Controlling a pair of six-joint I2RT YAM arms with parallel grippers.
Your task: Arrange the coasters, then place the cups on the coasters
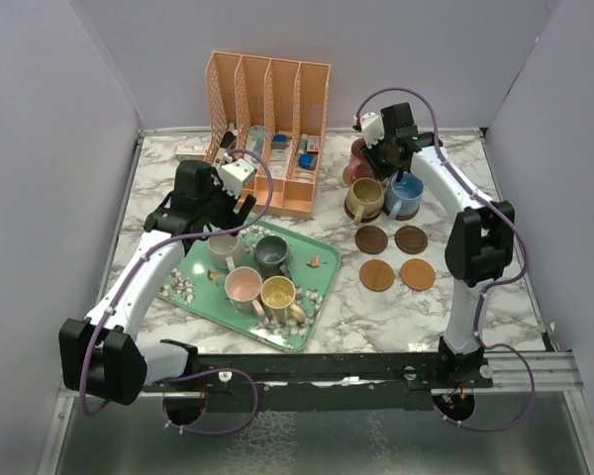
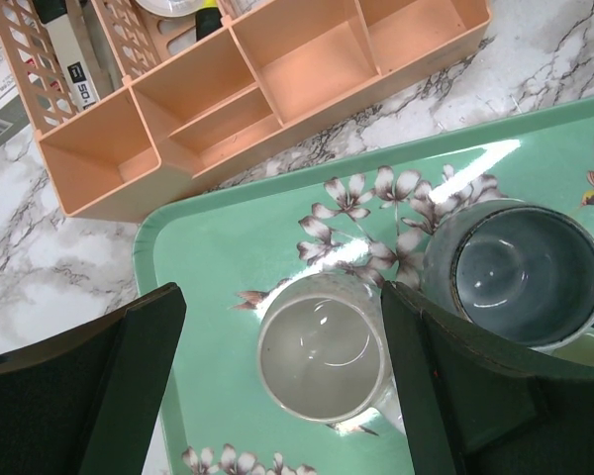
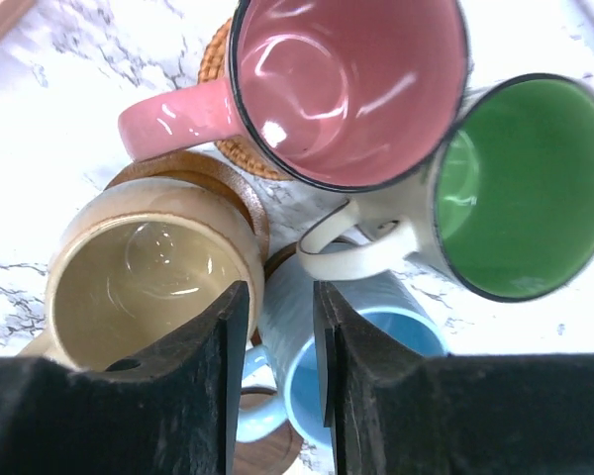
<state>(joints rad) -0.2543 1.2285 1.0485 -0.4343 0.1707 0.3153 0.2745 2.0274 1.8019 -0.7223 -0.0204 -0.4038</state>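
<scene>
Left gripper (image 2: 280,315) wide open above cream cup (image 2: 322,356) in tray (image 2: 208,257), right gripper (image 3: 282,297) slightly parted astride blue cup (image 3: 386,334), hold unclear

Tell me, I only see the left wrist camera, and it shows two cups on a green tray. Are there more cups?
Observer: Yes. The tray holds two more, a pale pink cup and a yellow cup, on its near side.
Operator: Any off the tray?
Observer: Four, bunched at the far right: a deep pink cup, a green cup, a tan cup and a blue cup.
Operator: Where are the empty coasters?
Observer: Four bare coasters lie in a square on the marble table, right of the tray.
</scene>
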